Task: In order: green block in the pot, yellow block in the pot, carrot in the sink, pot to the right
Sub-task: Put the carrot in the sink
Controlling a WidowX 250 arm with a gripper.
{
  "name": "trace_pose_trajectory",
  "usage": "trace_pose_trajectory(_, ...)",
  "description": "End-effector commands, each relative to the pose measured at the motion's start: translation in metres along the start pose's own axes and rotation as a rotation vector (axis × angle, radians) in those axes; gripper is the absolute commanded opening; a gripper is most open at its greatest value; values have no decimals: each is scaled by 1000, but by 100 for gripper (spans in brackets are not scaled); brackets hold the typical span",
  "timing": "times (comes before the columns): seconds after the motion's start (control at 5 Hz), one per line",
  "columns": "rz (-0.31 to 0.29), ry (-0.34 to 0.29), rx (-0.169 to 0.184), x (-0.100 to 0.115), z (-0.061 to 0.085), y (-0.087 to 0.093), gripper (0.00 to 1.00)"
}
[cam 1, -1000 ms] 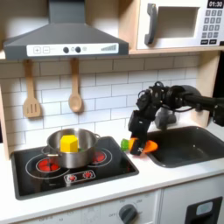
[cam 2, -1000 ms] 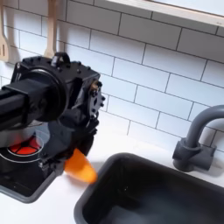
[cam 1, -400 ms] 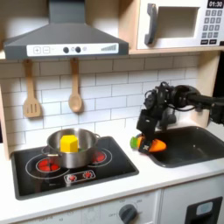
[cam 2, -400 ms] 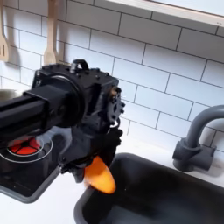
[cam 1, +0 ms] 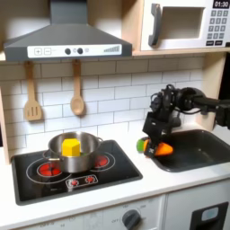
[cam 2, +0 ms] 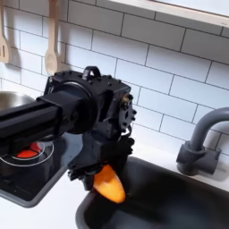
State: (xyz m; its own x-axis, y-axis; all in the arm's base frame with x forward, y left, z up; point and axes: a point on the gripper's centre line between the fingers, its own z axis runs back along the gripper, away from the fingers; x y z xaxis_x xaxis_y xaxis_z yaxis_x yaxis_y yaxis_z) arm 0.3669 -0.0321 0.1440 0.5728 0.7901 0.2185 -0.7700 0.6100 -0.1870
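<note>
My gripper (cam 1: 154,142) (cam 2: 100,170) is shut on the orange carrot (cam 1: 160,150) (cam 2: 108,183) and holds it lifted over the left edge of the dark grey sink (cam 1: 199,149) (cam 2: 170,201). The carrot's green leafy end (cam 1: 142,145) points toward the first exterior view's left. The steel pot (cam 1: 73,154) stands in the middle of the stove. A yellow block (cam 1: 70,145) stands up inside the pot. The green block is hidden from view.
The black stovetop (cam 1: 72,172) (cam 2: 27,170) has red burner rings. Two wooden utensils (cam 1: 77,90) hang on the tiled wall. The arched faucet (cam 2: 201,139) stands behind the sink. A range hood (cam 1: 65,36) and a microwave (cam 1: 184,24) are overhead.
My gripper has carried the carrot rightward in both exterior views, from the counter beside the stove to the sink's left edge.
</note>
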Motion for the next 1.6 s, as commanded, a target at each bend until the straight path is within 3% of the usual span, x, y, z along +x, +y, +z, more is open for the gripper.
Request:
trace_pose_trajectory(0.0, -58, 5, -6, -10, 0, -9, 0)
trace_pose_trajectory(0.6, -107, 43, 7, -36, -15, -7, 0)
trace_pose_trajectory(1.4, -129, 83, 7, -50, -30, -4, 0)
